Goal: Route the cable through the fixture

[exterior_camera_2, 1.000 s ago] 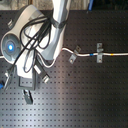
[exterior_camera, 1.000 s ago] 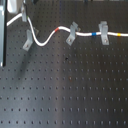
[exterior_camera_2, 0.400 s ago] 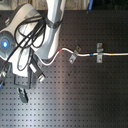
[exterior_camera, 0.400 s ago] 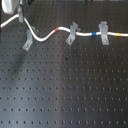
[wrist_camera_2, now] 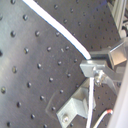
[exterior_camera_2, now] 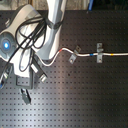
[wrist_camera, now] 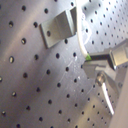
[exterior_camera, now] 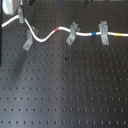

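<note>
Already the cable [exterior_camera: 47, 36] threads two clips [exterior_camera: 73, 33], fingers [wrist_camera: 92, 67] clamped on it.

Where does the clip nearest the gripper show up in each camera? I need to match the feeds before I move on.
First exterior view: the slanted grey clip sits at the upper left, beside the cable.
Second exterior view: not visible; the arm covers that area.
First wrist view: the clip is large, close to the cable.
Second wrist view: the clip is by a thin cable run.
Shared landmark: the white cable.
</note>
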Controlling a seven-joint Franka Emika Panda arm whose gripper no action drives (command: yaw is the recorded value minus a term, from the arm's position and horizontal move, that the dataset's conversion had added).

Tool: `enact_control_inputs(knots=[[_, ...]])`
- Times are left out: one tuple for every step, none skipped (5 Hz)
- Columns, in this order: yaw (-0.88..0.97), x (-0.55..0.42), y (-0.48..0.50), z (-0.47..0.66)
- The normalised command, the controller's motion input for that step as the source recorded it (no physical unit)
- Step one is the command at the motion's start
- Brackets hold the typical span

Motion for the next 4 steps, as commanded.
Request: enact_control_inputs(knots=[[-0.37, -0.076, 0.085, 0.26], [-0.28, -0.214, 0.066, 0.14], [-0.09, -0.315, 0.149, 0.06], [0.0, -0.317, 0.356, 0.17]])
